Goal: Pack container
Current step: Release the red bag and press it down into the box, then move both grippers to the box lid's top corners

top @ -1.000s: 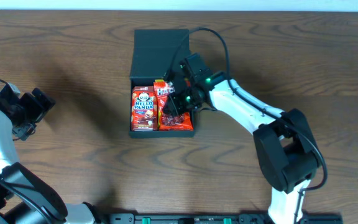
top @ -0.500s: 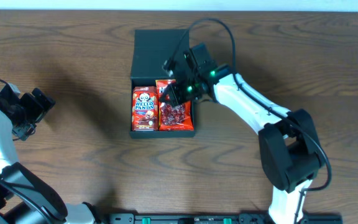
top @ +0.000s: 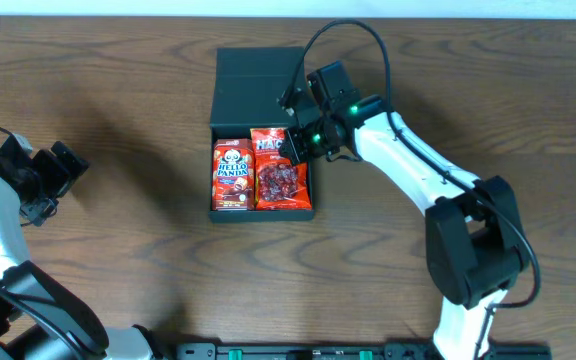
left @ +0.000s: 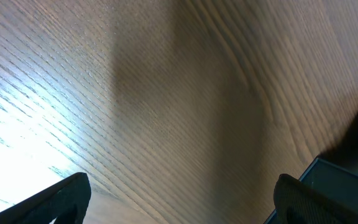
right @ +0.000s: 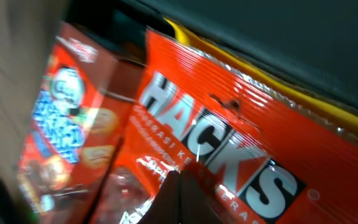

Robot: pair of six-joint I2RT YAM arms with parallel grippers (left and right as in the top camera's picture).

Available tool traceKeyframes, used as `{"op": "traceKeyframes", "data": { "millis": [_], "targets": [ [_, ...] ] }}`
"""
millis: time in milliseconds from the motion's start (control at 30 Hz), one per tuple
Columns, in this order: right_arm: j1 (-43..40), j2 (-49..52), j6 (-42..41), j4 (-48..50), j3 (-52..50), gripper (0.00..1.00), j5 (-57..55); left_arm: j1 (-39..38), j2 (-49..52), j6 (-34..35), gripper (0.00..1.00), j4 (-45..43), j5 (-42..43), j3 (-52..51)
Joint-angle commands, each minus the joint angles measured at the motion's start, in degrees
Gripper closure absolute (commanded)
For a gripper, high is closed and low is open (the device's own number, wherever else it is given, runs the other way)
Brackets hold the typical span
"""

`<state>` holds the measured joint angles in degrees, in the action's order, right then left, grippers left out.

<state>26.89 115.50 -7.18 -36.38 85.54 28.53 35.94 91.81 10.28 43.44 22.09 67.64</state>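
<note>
The container point(top: 258, 82) is a dark green-black box at the table's middle, its flap lid open toward the back. Inside lie a red Hello Panda box point(top: 231, 173) on the left and a red Hacks bag point(top: 282, 182) on the right. My right gripper point(top: 298, 148) is shut and empty, just over the top right part of the Hacks bag. In the right wrist view its closed fingers point(right: 180, 179) point at the Hacks bag point(right: 241, 146), with the Hello Panda box point(right: 61, 127) beside it and the container's dark inside point(right: 278, 37) behind. My left gripper point(top: 63, 165) is open and empty at the far left, its fingers spread over bare wood point(left: 182, 202).
The wooden table point(top: 118, 260) spreads around the container. The right arm point(top: 418, 175) reaches in from the lower right, with a black cable arching over the container's back right corner. The left arm stands at the left edge.
My right gripper has drawn back from the middle of the Hacks bag toward the container's back right. The bag lies flat in the container. The left arm has not moved.
</note>
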Motion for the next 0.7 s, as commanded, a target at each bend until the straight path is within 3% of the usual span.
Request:
{"op": "traceKeyframes", "data": {
  "millis": [0,300,500,667],
  "targets": [
    [0.17,2.99,1.27,-0.50,-0.87,0.98,-2.21,0.02,-0.85,-0.46,0.05,0.07,-0.02,1.16],
    [-0.70,-0.22,1.27,-2.78,3.48,0.98,-1.22,-1.44,-0.85,-1.31,0.04,-0.26,2.03,1.16],
    [-4.42,-6.54,4.48,-1.77,7.48,0.98,-3.82,-9.81,-0.85,-1.49,0.04,-3.08,3.19,1.16],
    [-10.49,-4.92,4.15,-2.01,7.34,0.98,-4.76,-19.58,-0.83,2.45,0.02,-10.82,3.10,1.16]
  ]
}}
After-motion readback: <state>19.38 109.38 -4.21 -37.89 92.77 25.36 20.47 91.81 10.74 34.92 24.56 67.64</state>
